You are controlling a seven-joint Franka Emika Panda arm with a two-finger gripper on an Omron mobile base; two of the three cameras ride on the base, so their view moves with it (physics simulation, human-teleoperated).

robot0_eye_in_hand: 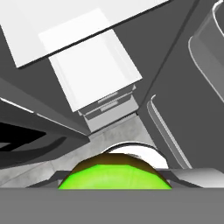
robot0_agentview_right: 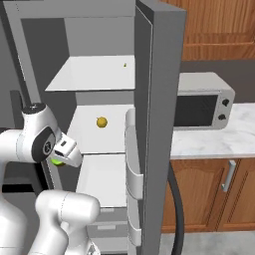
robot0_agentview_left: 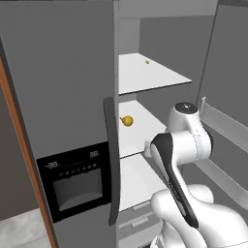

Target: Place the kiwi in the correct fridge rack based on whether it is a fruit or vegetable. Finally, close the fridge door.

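Nearest the hand camera, the small round bright-green kiwi (robot0_eye_in_hand: 114, 175) with a darker brownish top edge was seen pressed close against the lens, which suggests it was pinched between the fingers of the two-finger gripper (robot0_agentview_right: 62, 155); in the right base view a sliver of the same green showed under the white hand, so the jaws were judged closed on the fruit rather than spread. From left to right in the left base view, the grey door with the black dispenser panel (robot0_agentview_left: 72, 181) was shut, and beside it the fridge compartment stood open, with three flat white shelf boards stacked between grey walls. A tiny yellow-green speck (robot0_agentview_left: 147, 62) lay on the top board, and a yellow-orange pear-shaped fruit (robot0_agentview_left: 127, 120) sat on the middle fridge rack (robot0_agentview_left: 145, 128), which was therefore judged the shelf for fruit. The kiwi was held in the air just in front of the open compartment, at about the height of that middle rack and not yet over it, presumably so that it could be carried inward. Further right, the tall plain grey fridge door (robot0_agentview_right: 159, 124) with pale inner bins was swung wide open, left so for access, and a grey microwave (robot0_agentview_right: 201, 102) stood on the marble counter (robot0_agentview_right: 219, 139) beyond.
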